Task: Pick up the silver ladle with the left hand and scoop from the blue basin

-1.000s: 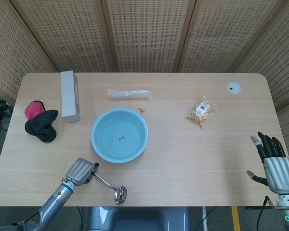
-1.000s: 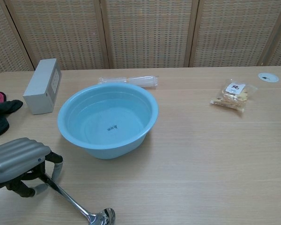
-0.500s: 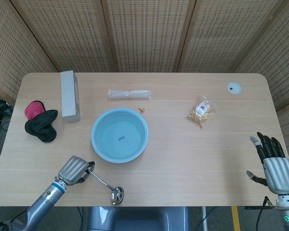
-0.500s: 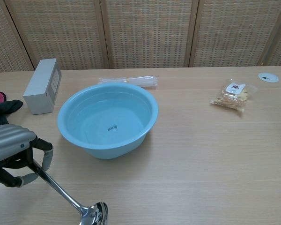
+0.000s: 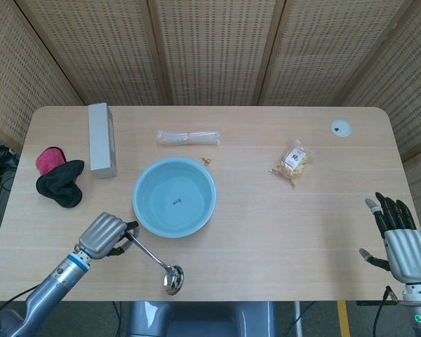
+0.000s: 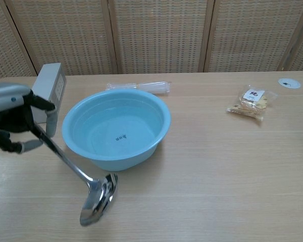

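Your left hand (image 6: 15, 123) has the silver ladle (image 6: 78, 176) gripped at the top of its handle, fingers curled around it, with the bowl end hanging down and forward just in front of the blue basin (image 6: 116, 128) and apparently clear of the table (image 6: 217, 166). Treat the ladle as stiff, polished metal: it won't flex, but a smooth, thin handle is likely to twist or slide in the fingers, and with your hold so far from the bowl, the weight at the low end will tend to swing it. Keep the grip firm at the handle's upper end and turn the wrist slowly. The ladle is shiny and mirror-like, with a slender straight stem and a rounded cup that reflects the tabletop. In the head view it runs diagonally from your left hand (image 5: 105, 235) down to the cup (image 5: 172, 279) near the table's front edge. The basin is a pale blue, round, smooth-walled tub that probably slides easily if you knock its rim, so bring the cup in over the edge. Your right hand (image 5: 400, 242) is empty, fingers spread, well apart at the table's far right.
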Action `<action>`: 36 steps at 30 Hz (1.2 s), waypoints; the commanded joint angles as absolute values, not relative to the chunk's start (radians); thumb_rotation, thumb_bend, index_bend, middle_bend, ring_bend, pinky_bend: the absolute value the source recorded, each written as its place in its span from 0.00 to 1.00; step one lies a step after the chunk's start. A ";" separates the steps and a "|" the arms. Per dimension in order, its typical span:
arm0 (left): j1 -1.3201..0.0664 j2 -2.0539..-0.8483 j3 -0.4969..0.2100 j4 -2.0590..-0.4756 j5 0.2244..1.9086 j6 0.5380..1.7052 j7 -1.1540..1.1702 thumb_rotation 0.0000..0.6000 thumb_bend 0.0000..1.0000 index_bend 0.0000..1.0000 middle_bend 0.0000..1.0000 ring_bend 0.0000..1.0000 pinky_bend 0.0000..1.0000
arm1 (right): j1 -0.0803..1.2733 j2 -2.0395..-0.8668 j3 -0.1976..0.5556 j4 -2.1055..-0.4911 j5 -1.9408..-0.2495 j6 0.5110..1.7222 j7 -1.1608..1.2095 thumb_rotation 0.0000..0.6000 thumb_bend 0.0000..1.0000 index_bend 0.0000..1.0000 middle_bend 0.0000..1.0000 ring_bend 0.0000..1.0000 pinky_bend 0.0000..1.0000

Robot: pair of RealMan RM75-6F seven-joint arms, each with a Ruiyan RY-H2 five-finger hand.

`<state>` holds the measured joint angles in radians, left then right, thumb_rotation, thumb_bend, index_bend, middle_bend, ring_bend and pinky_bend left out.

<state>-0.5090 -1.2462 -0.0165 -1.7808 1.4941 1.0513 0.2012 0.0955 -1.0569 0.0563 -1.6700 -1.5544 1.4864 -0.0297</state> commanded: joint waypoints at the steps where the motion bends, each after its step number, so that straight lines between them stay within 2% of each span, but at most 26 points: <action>1: -0.575 -1.161 -0.111 -1.859 1.388 1.009 0.250 1.00 0.81 0.93 0.95 0.95 1.00 | 0.097 -1.058 0.057 -1.668 -1.552 1.483 -0.029 1.00 0.00 0.00 0.00 0.00 0.00; 7: -0.685 -1.122 -0.208 -1.864 1.167 0.925 0.405 1.00 0.81 0.93 0.95 0.95 1.00 | 0.101 -1.060 0.064 -1.664 -1.538 1.477 -0.028 1.00 0.00 0.00 0.00 0.00 0.00; 11: -0.757 -1.139 -0.232 -1.829 1.031 0.903 0.519 1.00 0.81 0.93 0.95 0.95 1.00 | 0.102 -1.060 0.068 -1.664 -1.534 1.478 -0.029 1.00 0.00 0.00 0.00 0.00 0.00; 17: -0.860 -1.204 -0.215 -1.760 0.856 0.908 0.709 1.00 0.81 0.93 0.95 0.95 1.00 | 0.107 -1.061 0.072 -1.658 -1.519 1.465 -0.028 1.00 0.00 0.00 0.00 0.00 0.00; 29: -1.004 -1.329 -0.203 -1.652 0.538 0.948 0.870 1.00 0.81 0.93 0.95 0.95 1.00 | 0.112 -1.059 0.084 -1.648 -1.487 1.449 -0.008 1.00 0.00 0.00 0.00 0.00 0.00; 36: -1.085 -1.416 -0.163 -1.573 0.447 1.008 1.000 1.00 0.81 0.93 0.95 0.95 1.00 | 0.114 -1.056 0.092 -1.641 -1.467 1.442 0.005 1.00 0.00 0.00 0.00 0.00 0.00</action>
<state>-1.0501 -1.3752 -0.1820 -1.6116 0.4827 0.9801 0.9549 0.1141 -1.0572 0.0910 -1.6416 -1.4683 1.4426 0.0041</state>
